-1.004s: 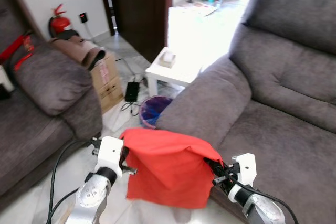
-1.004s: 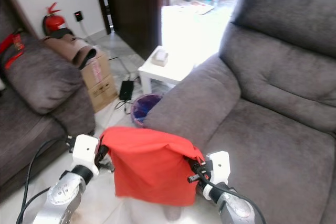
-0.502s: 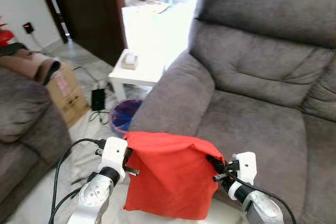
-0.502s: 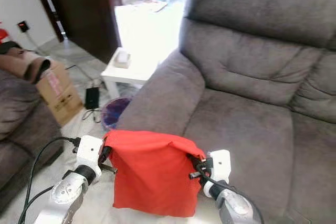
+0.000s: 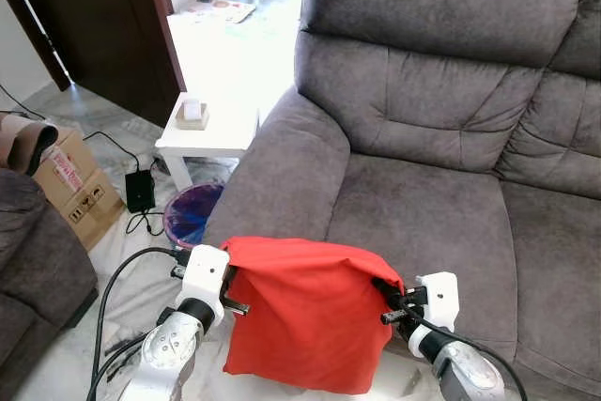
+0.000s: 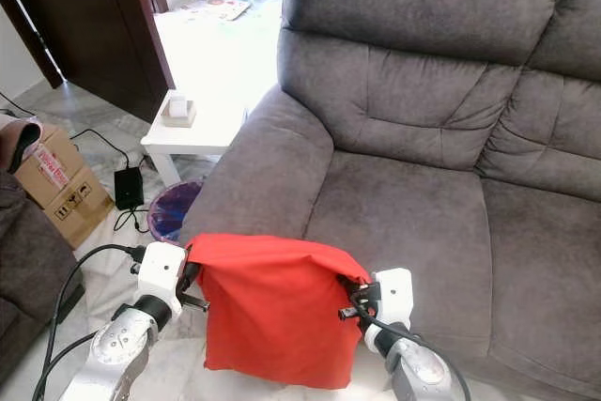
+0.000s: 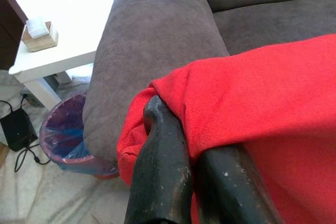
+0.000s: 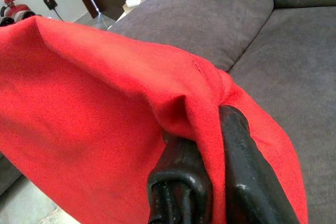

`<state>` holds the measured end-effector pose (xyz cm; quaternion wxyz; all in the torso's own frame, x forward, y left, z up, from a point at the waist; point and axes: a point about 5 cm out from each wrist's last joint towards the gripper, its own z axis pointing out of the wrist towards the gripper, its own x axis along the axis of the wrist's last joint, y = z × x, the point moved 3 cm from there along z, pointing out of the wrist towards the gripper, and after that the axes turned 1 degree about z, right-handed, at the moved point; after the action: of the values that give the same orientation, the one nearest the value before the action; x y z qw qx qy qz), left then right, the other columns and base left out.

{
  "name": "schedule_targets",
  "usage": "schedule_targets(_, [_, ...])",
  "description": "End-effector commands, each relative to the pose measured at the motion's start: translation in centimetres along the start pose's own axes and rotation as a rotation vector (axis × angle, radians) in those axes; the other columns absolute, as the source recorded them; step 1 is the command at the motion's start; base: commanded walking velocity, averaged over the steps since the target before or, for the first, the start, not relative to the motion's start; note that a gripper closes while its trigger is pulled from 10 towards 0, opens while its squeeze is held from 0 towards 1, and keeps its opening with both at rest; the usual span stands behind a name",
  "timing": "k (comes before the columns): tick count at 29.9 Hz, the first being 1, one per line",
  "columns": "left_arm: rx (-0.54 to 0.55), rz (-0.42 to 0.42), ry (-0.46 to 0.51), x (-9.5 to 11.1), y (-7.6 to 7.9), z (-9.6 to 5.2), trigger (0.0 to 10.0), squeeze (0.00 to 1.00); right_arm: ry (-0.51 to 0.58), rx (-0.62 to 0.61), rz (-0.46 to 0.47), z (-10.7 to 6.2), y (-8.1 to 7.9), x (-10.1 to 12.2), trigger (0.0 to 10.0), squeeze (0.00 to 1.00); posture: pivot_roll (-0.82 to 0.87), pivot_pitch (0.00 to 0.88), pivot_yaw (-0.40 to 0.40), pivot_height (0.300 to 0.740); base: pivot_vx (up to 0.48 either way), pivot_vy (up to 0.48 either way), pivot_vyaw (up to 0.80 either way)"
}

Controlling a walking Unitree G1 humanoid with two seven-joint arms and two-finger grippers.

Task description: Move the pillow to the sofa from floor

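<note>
Two grippers hold our red pillow [image 5: 305, 312] up in the air, in front of the gray sofa [image 5: 427, 119]. From the left eye, we see the left gripper [image 5: 228, 281] pinching the pillow's top left corner and the right gripper [image 5: 387, 301] pinching the top right corner. The pillow hangs down like a flag between them. It is off the floor [image 5: 56, 345] but not yet on the sofa seat. Off to the left sit a small white surface [image 5: 208, 129], a blue bin [image 5: 191, 214] and a cardboard box [image 5: 70, 185].

From the right eye, we see the same thing. The sofa arm [image 6: 249, 176] is just behind the pillow's left side.

From the left wrist, the two black fingers [image 7: 160, 166] are squeezed tight on a fold of red cloth.

From the right wrist, the black fingers [image 8: 247, 177] are shut on the cloth too.

What could go wrong? We think each grip holds just a little bit of cloth, so the pillow could slip out and drop. It hangs low, so it could bump the seat's front edge if we do not lift it higher. One gripper letting go first could make it swing down.
</note>
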<state>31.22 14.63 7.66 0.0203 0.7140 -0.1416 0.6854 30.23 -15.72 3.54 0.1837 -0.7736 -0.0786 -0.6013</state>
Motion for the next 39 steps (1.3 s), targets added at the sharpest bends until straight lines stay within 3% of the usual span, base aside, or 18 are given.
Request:
schedule_targets(1, [0.009, 0.004, 0.078, 1.84, -0.26, 0.21, 10.0, 0.0, 0.07, -0.004, -0.015, 0.31, 0.21, 1.56, 10.0, 0.0, 0.07, 0.143, 0.017, 0.74, 0.0, -0.371, -0.76])
schedule_targets(14, [0.012, 0.008, 0.083, 1.87, -0.1, 0.26, 10.0, 0.0, 0.07, 0.007, -0.012, 0.45, -0.03, 1.45, 10.0, 0.0, 0.08, 0.143, 0.01, 0.74, 0.0, -0.029, -0.76])
schedule_targets(27, [0.01, -0.01, 0.1, 2.12, 0.16, 0.44, 10.0, 0.0, 0.076, 0.012, -0.018, 0.46, -0.28, 1.35, 10.0, 0.0, 0.08, 0.141, 0.007, 0.74, 0.0, -0.325, -0.76])
schedule_targets(39, [0.016, -0.01, 0.102, 2.13, -0.12, 0.4, 10.0, 0.0, 0.115, 0.018, -0.02, 0.86, -0.48, 2.14, 10.0, 0.0, 0.08, 0.135, 0.009, 0.74, 0.0, -0.341, 0.0])
